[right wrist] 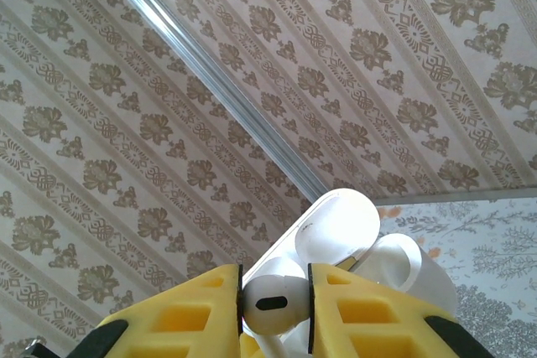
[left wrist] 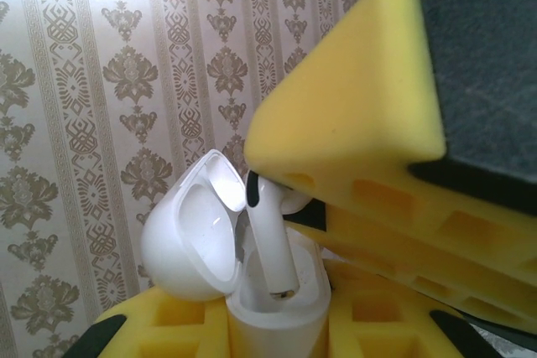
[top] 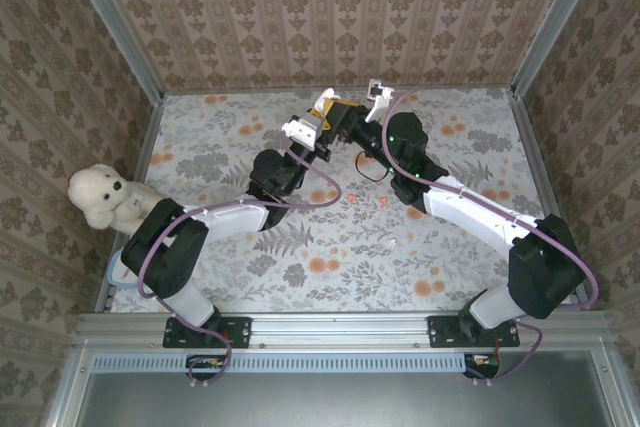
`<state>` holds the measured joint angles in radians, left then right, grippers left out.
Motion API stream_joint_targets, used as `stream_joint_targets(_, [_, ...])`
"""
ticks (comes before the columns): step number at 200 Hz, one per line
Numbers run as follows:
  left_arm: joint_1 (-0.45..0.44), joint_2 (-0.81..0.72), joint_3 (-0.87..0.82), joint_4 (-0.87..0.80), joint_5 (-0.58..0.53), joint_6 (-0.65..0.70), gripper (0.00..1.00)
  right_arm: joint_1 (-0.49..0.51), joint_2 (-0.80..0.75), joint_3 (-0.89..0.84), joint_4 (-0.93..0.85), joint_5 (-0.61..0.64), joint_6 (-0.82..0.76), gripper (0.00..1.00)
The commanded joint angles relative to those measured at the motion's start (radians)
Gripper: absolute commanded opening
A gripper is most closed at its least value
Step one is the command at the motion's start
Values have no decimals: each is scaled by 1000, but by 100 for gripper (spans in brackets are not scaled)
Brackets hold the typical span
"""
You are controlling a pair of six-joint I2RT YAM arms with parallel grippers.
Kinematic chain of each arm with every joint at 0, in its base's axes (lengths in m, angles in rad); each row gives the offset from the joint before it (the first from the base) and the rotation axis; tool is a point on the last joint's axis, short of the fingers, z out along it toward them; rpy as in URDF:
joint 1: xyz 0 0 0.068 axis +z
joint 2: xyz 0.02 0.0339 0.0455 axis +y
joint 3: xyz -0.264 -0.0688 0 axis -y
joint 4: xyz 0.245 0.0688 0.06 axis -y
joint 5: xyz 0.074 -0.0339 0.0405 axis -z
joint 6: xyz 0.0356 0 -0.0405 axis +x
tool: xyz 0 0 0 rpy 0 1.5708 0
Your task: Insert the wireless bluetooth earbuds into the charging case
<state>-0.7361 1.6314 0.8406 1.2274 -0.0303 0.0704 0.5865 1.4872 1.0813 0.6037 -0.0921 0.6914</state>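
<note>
Right gripper (right wrist: 274, 293) is pinching a white bud (left wrist: 270, 232) by its head; left gripper (left wrist: 281, 333) is clamping the open case (left wrist: 277, 308); the stem tip is sitting inside a socket, slightly tilted; I'd be straightening it, pressing gently down, loosening only once seated.

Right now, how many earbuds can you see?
1: one white earbud pinched in the right gripper, stem in the open case.
</note>
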Motion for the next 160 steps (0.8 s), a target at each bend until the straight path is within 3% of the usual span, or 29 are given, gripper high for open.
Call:
stream_joint_targets(1, [-5, -37, 17, 21, 25, -16, 0, -4, 20, 36, 18, -36, -13, 24])
stream_joint_targets(94, [-9, -38, 19, 20, 49, -18, 0, -3, 35, 52, -50, -70, -112, 23])
stream_joint_targets(160, [-8, -46, -3, 47, 129, -27, 0, -2, 24, 37, -91, -69, -173, 23])
